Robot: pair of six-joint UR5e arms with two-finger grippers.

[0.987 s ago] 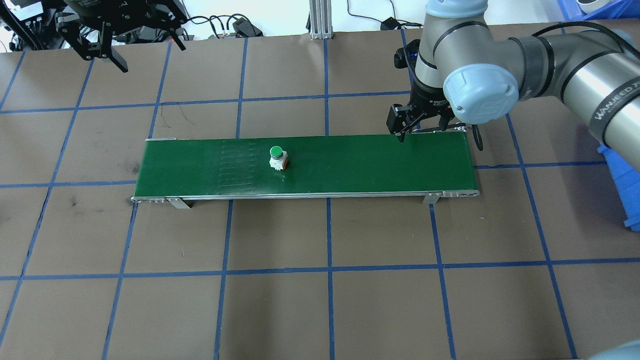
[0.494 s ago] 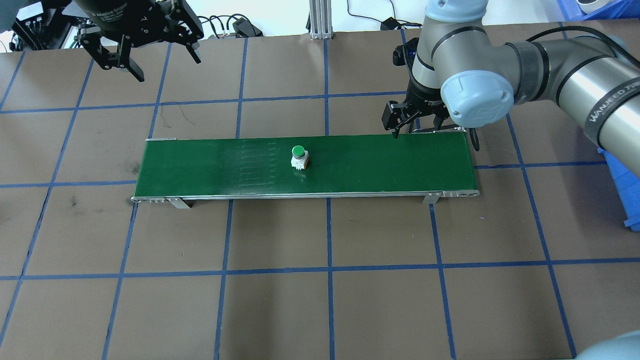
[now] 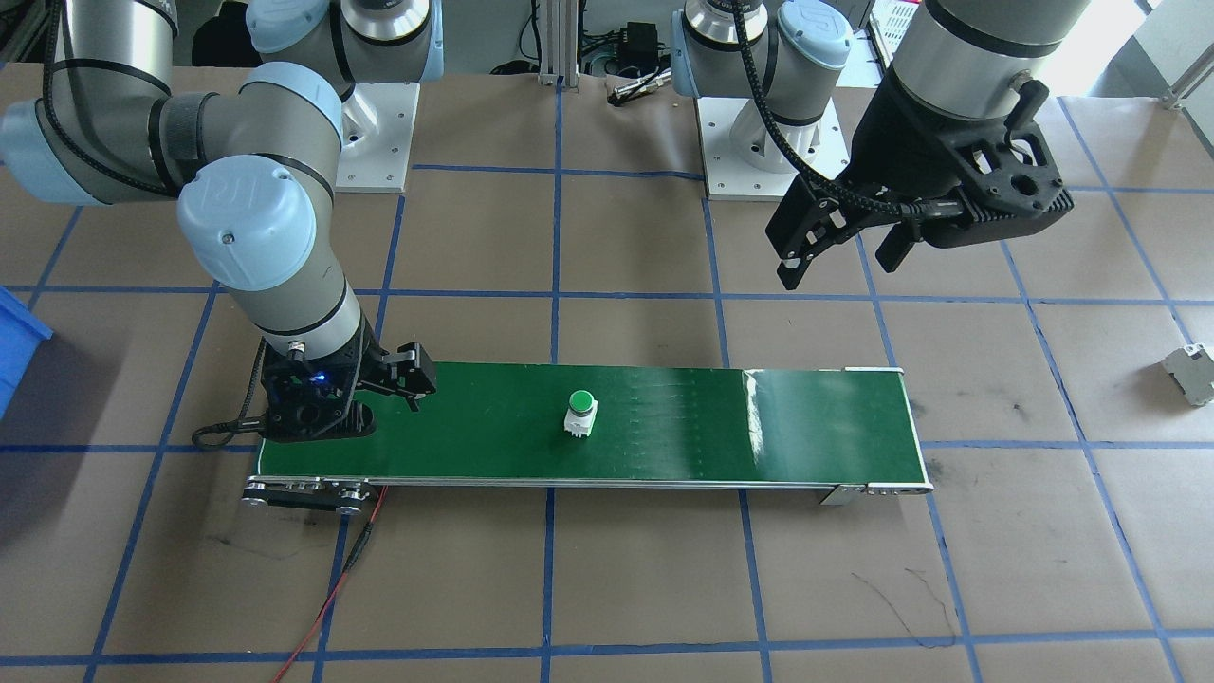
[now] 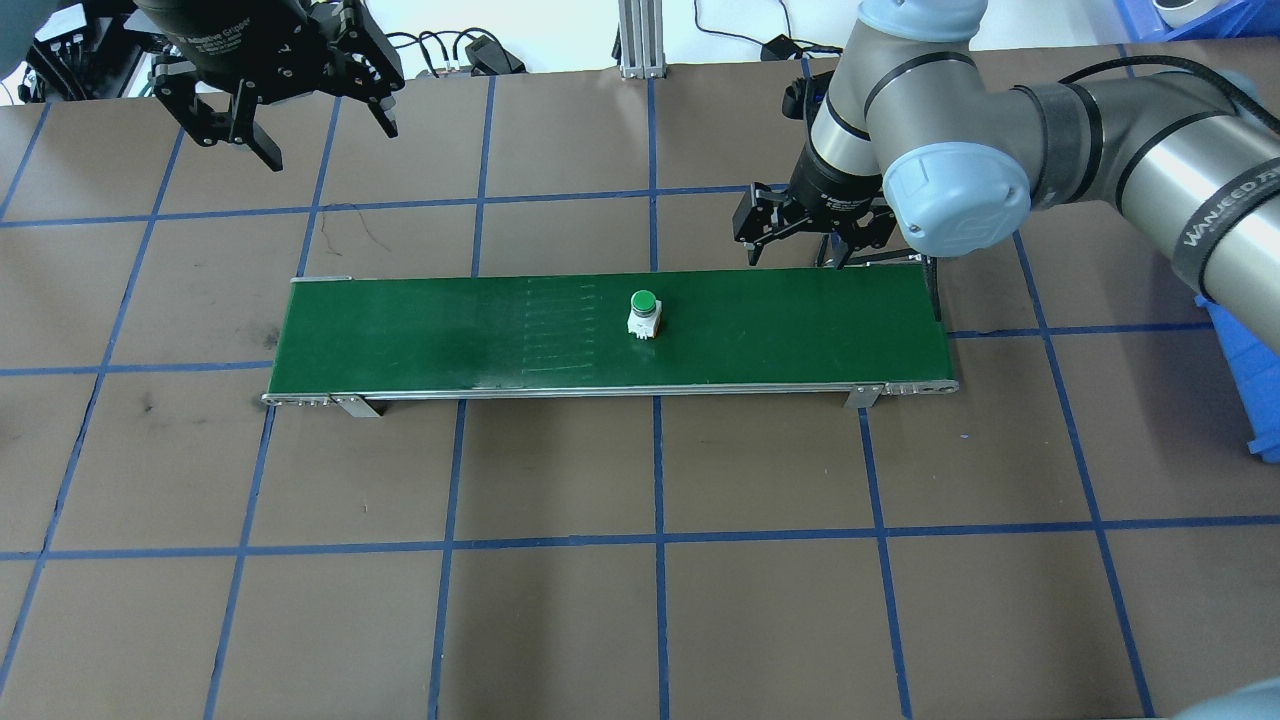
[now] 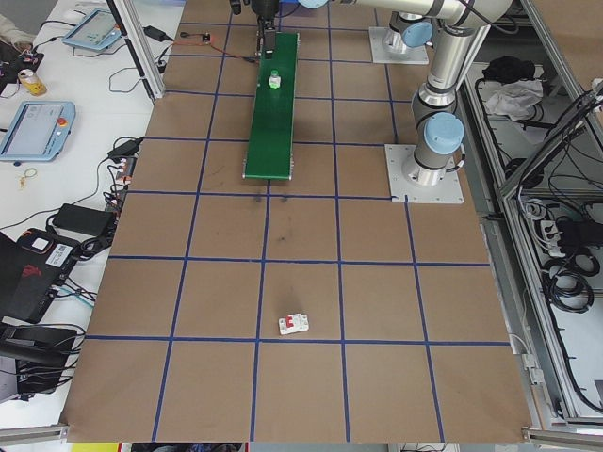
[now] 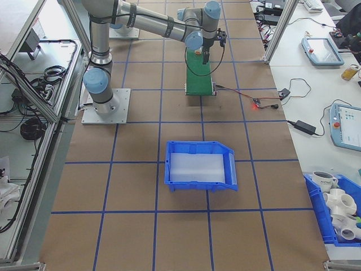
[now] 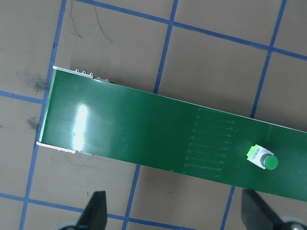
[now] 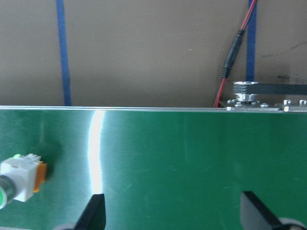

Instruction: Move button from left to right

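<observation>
A long, narrow green conveyor belt (image 4: pixel 780 330) lies across a brown table marked with blue tape lines (image 4: pixel 560 620). On the belt, about midway along its length and midway between its long edges, stands the button, a small push-button switch with a round green cap on a white squarish body (image 4: pixel 643 313). It is upright and nothing touches it.

The right gripper, a black two-finger pincer (image 4: pixel 800 235), hangs low at the far long edge of the belt, near its right end. Its fingers are spread apart and hold nothing. The button lies to that gripper's left along the belt's long axis, with bare green belt between them; in the right wrist view it sits at the picture's left edge, outside the span of the fingers.

The left gripper (image 4: pixel 300 125) hangs high above the table beyond the belt's left far corner, fingers also spread and empty. It looks down on the belt's left half with the button well off to one side.

The right gripper appears nearer to the button and lower, so it is the likelier one to take it.
</observation>
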